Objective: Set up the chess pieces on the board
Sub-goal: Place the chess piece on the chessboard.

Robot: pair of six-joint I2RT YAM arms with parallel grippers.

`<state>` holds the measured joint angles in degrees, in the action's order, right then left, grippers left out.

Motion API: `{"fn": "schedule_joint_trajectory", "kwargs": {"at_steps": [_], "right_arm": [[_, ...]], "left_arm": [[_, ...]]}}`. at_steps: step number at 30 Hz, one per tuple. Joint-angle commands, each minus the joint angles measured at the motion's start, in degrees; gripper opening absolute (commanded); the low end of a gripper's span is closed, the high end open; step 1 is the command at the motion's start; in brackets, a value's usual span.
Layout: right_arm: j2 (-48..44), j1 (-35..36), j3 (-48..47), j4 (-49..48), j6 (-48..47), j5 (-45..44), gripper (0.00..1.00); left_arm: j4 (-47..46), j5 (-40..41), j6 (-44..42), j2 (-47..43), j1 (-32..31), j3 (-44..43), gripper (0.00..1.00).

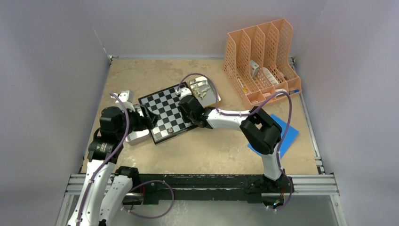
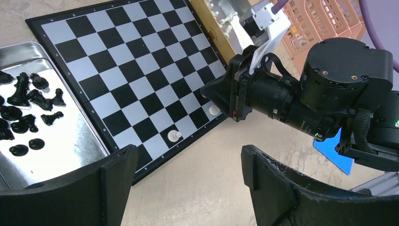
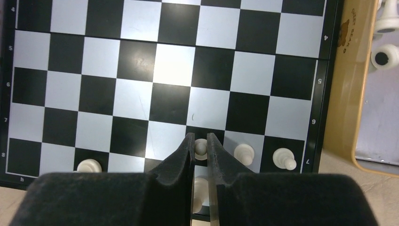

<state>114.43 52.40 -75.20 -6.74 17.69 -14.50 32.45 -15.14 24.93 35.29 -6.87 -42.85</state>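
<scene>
From above, you can make out at least one pale chessman on the board (image 1: 164, 113). At the right wrist, the right hand (image 3: 201, 141) hides much of the pale piece (image 3: 201, 147) pinched between its fingers. The metal tray (image 2: 70, 136) of black pieces (image 2: 21, 89) runs off the left wrist view's left edge.

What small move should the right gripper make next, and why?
Probably open the right gripper and lift away: it is shut on a pale piece that seems to stand on the board, in line with two pale neighbours.
</scene>
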Motion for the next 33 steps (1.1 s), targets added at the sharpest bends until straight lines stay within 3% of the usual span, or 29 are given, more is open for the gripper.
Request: {"fn": "schedule_joint_trajectory", "kwargs": {"at_steps": [1, 12, 33], "right_arm": [[-0.8, 0.2, -2.9, 0.6, 1.0, -1.5, 0.15], [0.4, 0.2, -4.0, 1.5, 1.0, -1.1, 0.2], [0.6, 0.4, -4.9, 4.2, 0.6, -2.1, 0.17]], "left_arm": [[-1.2, 0.6, 0.4, -0.1, -0.2, -0.5, 0.81], [-1.1, 0.6, 0.5, -0.1, -0.2, -0.6, 0.81], [-1.1, 0.8, 0.5, -0.3, -0.1, -0.6, 0.81]]}}
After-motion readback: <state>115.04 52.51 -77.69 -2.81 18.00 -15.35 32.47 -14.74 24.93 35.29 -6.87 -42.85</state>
